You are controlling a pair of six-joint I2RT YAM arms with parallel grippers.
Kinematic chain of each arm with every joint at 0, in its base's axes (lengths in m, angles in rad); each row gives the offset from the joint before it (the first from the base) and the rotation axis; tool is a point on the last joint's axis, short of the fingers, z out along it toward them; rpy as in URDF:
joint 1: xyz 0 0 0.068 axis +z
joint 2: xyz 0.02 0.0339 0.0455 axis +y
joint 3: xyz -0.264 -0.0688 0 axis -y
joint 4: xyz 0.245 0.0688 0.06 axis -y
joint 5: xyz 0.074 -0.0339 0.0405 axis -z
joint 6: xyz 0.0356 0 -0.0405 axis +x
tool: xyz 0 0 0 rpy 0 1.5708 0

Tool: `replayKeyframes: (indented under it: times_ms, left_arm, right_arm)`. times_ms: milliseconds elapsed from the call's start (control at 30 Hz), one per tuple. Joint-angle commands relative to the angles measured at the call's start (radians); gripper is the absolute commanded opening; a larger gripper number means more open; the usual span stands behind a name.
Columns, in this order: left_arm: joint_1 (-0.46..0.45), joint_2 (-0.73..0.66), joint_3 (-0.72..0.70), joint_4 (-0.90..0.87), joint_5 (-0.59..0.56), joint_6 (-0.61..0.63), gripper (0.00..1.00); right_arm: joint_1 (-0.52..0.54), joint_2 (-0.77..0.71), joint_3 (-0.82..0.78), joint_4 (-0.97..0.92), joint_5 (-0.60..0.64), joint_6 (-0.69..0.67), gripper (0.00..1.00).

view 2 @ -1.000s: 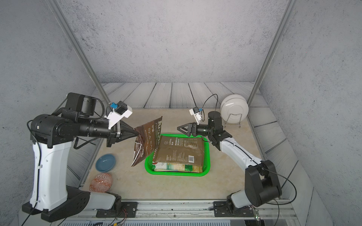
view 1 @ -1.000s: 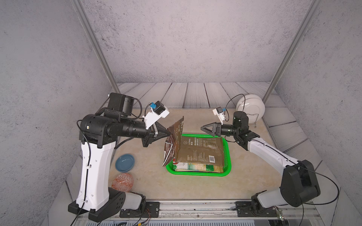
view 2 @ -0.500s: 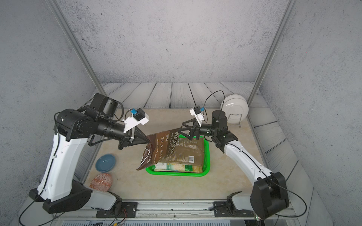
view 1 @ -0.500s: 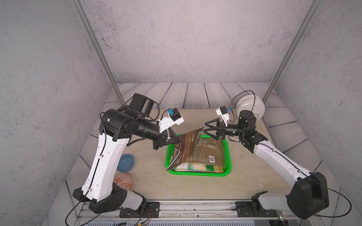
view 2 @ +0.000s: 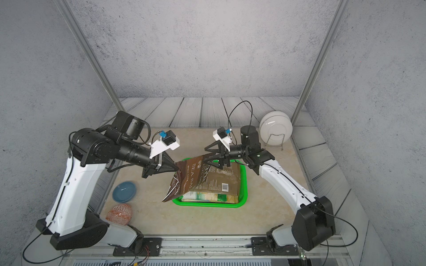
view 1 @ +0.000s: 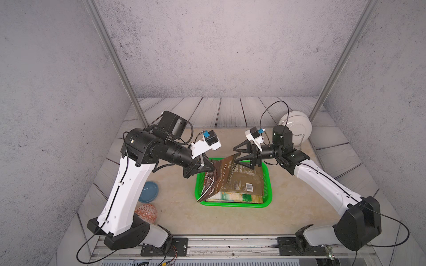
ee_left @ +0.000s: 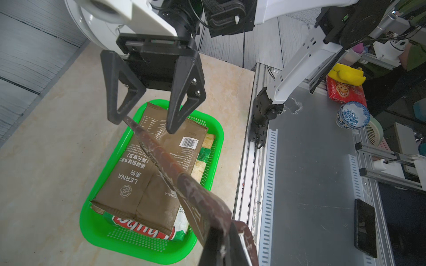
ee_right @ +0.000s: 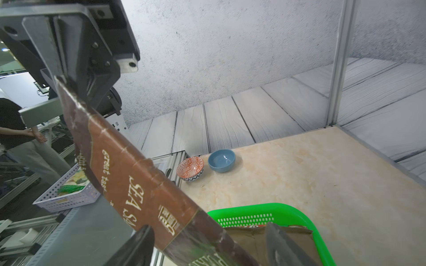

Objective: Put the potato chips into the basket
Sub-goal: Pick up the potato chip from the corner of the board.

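Observation:
My left gripper is shut on one corner of a brown "SEA SALT" bag of potato chips. The bag hangs tilted over the left edge of the green basket, its low corner beyond the rim. My right gripper is open, its jaws straddling the bag's far upper corner. An olive bag lies on top of other bags stacked in the basket.
A blue bowl and an orange-red patterned bowl sit at the table's left near my left arm's base. White plates in a wire rack stand at the back right, behind my right arm.
My left gripper has carried the brown bag rightward and tipped it flatter over the basket. The right gripper has risen and come up around the bag's far corner.

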Motion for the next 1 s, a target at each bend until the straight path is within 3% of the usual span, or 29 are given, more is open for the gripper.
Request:
replayKeyframes:
  times_ms: [0,233,433,567,633,733,967]
  left_arm:
    - [-0.008,-0.003,0.025,-0.192,0.008,-0.005,0.00]
    - [-0.011,-0.008,0.026,-0.192,-0.010,-0.004,0.00]
    - [-0.011,-0.010,0.038,-0.189,-0.035,-0.008,0.00]
    - [-0.011,-0.020,0.025,-0.162,-0.070,-0.028,0.00]
    - [-0.011,-0.035,0.001,-0.123,-0.103,-0.048,0.00]
    - [-0.011,-0.063,-0.052,-0.055,-0.171,-0.079,0.00]
    - [-0.009,-0.113,-0.180,0.092,-0.364,-0.133,0.00]
  right_arm:
    - [0.016,0.032,-0.020,-0.054,-0.054,-0.076,0.79]
    - [0.021,0.052,-0.037,-0.127,0.068,-0.151,0.73]
    - [0.021,0.027,-0.093,-0.053,0.142,-0.123,0.60]
    - [0.021,-0.015,-0.122,0.001,0.221,-0.091,0.20]
    - [0.021,-0.040,-0.123,0.000,0.259,-0.079,0.08]
    - [0.021,-0.084,-0.124,-0.031,0.308,-0.084,0.00]
    - [0.021,-0.192,-0.098,-0.189,0.444,-0.072,0.00]
